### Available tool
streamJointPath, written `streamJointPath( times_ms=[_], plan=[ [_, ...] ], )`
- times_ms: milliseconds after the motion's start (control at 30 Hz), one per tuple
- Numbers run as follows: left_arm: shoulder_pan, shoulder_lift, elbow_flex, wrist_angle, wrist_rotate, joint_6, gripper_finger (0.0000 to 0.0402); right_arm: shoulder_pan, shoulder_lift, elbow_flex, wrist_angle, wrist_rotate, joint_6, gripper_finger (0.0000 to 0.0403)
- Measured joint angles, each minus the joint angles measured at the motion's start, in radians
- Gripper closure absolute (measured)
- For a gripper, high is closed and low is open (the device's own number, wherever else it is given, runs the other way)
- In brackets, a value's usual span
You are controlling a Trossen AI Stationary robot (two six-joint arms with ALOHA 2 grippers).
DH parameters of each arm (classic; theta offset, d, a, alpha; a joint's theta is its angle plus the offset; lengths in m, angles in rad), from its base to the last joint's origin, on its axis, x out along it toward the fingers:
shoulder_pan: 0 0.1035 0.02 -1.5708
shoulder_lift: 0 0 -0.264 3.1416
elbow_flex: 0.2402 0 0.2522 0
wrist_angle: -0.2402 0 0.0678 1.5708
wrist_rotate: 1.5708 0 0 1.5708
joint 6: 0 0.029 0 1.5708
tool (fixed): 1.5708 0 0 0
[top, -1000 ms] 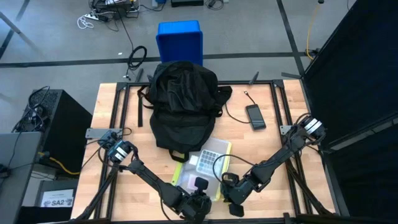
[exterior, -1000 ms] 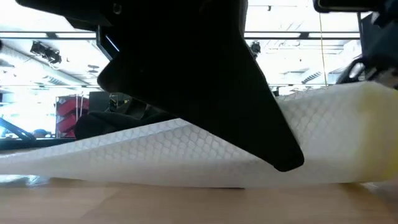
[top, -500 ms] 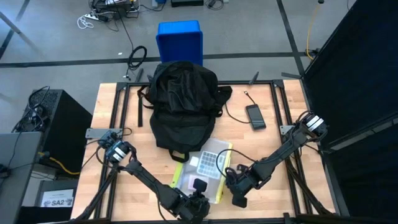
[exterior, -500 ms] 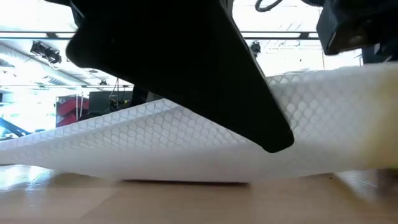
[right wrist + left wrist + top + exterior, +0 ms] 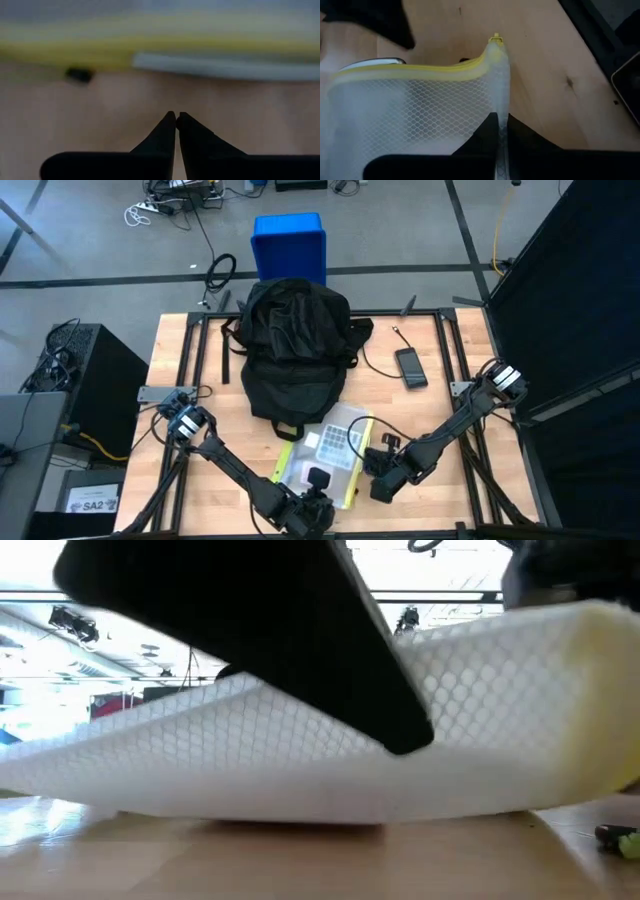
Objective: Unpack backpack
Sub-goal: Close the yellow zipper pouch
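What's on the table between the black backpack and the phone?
A thin black cable lies on the wood between the backpack and the phone, seen in the high view.

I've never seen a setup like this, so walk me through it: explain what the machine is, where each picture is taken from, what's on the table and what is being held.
The machine is two dark robot arms working at a wooden table, each ending in a two-fingered hand.

The high view looks down at a slant. The low view sits at table height, so the pouch fills it. Each wrist view looks forward past that arm's own fingers.

On the table lie a black backpack, a phone with a cable beside it, and a clear mesh pouch with a yellow zip edge. A blue bin stands on the floor beyond the table.

The left hand is shut on the mesh pouch's edge near the zip end, at the table's near edge. The right hand is shut, holding nothing, just beside the pouch's yellow edge.
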Motion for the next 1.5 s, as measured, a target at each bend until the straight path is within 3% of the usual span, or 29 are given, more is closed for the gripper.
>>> streamJointPath(
  times_ms=[167, 533, 933, 1167, 1500],
  plan=[
    [0.0, -0.002, 0.0, 0.001, 0.0, 0.001, 0.0402, -0.025, 0.0, -0.004, 0.025, 0.131, -0.037, 0.0403],
    [0.002, -0.002, 0.0, 0.012, 0.0, 0.023, 0.0401, -0.112, 0.001, -0.004, 0.293, 0.153, -0.228, 0.0403],
    [0.002, -0.002, 0.0, 0.005, -0.002, 0.025, 0.0402, -0.076, 0.001, -0.004, 0.166, -0.11, -0.235, 0.0394],
    [0.002, -0.002, 0.0, 0.004, -0.01, 0.026, 0.0402, 0.01, 0.002, -0.004, 0.214, -0.125, -0.232, 0.0346],
    [0.013, -0.002, 0.0, 0.013, -0.02, 0.025, 0.0402, 0.107, 0.016, -0.003, 0.365, 0.078, -0.267, 0.0228]
  ],
)
